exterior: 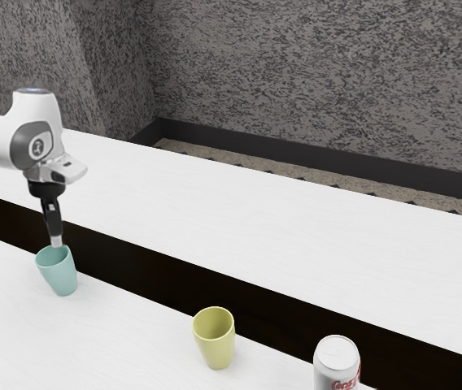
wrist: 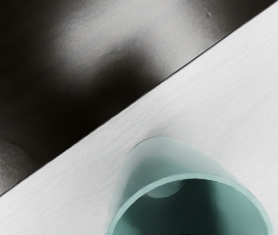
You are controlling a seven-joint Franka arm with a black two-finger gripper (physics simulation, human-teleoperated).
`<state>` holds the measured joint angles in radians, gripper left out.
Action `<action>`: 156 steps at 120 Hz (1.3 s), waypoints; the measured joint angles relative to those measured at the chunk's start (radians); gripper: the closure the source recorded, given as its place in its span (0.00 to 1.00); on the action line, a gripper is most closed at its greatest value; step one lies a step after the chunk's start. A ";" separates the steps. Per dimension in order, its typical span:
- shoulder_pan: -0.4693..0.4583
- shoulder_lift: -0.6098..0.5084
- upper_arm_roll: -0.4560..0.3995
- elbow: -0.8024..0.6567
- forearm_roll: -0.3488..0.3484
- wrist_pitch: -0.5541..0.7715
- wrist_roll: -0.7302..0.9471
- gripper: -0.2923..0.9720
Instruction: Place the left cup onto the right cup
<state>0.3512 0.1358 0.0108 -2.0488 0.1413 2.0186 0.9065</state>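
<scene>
The left cup is a teal cup [exterior: 57, 272] standing on the near white table, leaning slightly. My gripper [exterior: 55, 242] comes straight down onto its far rim and is shut on the cup's wall. In the wrist view the teal cup [wrist: 178, 196] lies directly under my hand, its open mouth facing the camera. The right cup is a yellow-green cup [exterior: 214, 336], upright and open-topped, well off to the exterior view's right of the teal one, on the same table.
A red-and-white soda can [exterior: 337, 366] stands to the right of the yellow-green cup near the view's lower edge. A dark gap [exterior: 215, 280] separates the near table from a long white counter [exterior: 296, 236] behind it.
</scene>
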 joint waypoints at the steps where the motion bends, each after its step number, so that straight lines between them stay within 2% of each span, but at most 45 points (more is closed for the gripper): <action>1: 0.002 0.000 0.000 -0.001 0.000 0.000 0.000 0.23; 52: 0.043 0.037 0.001 -0.017 0.012 0.019 0.010 0.24; 59: 0.043 0.053 0.000 -0.018 0.013 0.028 0.010 0.31; 78: 0.048 0.073 0.001 -0.019 0.016 0.060 0.011 0.60; 93: 0.039 0.074 0.000 -0.019 0.017 0.084 0.012 0.73; 116: 0.026 0.071 -0.004 -0.027 0.007 0.101 0.007 0.81; 156: 0.026 0.062 -0.005 -0.030 0.008 0.111 -0.008 0.85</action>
<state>0.3772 0.1983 0.0055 -2.0785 0.1488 2.1293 0.8985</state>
